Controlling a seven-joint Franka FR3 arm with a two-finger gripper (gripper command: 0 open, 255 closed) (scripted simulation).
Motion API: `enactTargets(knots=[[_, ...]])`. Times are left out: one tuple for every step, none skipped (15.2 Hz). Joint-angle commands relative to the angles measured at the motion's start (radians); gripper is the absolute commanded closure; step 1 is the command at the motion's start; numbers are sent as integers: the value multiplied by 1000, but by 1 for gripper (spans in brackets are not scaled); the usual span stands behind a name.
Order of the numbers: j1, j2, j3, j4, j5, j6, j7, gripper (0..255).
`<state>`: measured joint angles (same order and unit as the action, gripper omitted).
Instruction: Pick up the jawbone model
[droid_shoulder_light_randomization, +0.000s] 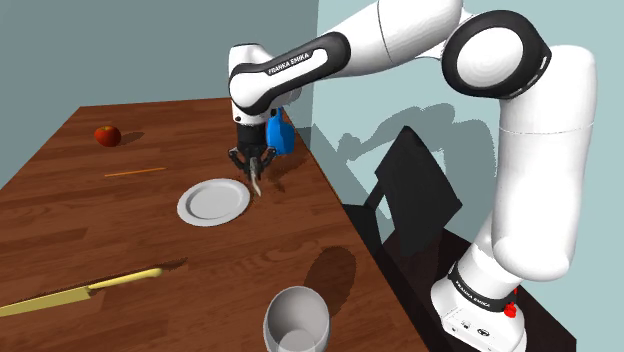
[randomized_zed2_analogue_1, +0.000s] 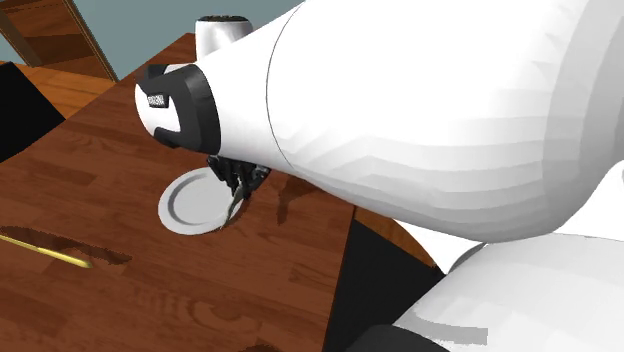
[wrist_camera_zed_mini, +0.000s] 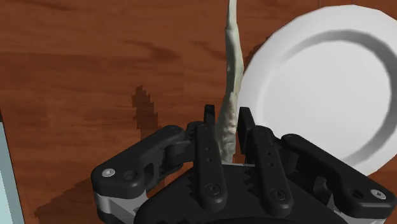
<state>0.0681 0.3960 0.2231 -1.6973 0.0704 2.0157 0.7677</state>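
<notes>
**Tool (droid_shoulder_light_randomization: 252, 163) clamped on the jawbone model (droid_shoulder_light_randomization: 257, 184) beside the plate (droid_shoulder_light_randomization: 205, 205)**

The tool is closed on the pale jawbone model. Both black fingers (wrist_camera_zed_mini: 208, 137) press its upper end, and the rest hangs down toward the wooden surface (droid_shoulder_light_randomization: 120, 230). Whether the tip touches the wood cannot be told.

Across the shoulder view from its left, a yellow knife (droid_shoulder_light_randomization: 80, 292) lies near the front edge. A red apple (droid_shoulder_light_randomization: 108, 134) sits far back, followed by a thin orange stick (droid_shoulder_light_randomization: 135, 172). Next is the white plate, with the jawbone model just beside its right rim. A blue container (droid_shoulder_light_randomization: 280, 133) sits behind the tool, and a grey cup (droid_shoulder_light_randomization: 297, 320) stands at the front.
</notes>
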Motion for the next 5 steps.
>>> enactTargets(knots=[[-1, -9, 1, 11, 1, -20, 1, 255], [-1, -14, 1, 18, 2, -32, 2, 255], [-2, -18, 1, 26, 2, -43, 3, 255], [-2, -19, 1, 26, 2, -45, 3, 255], [-2, -19, 1, 27, 2, -45, 3, 255]])
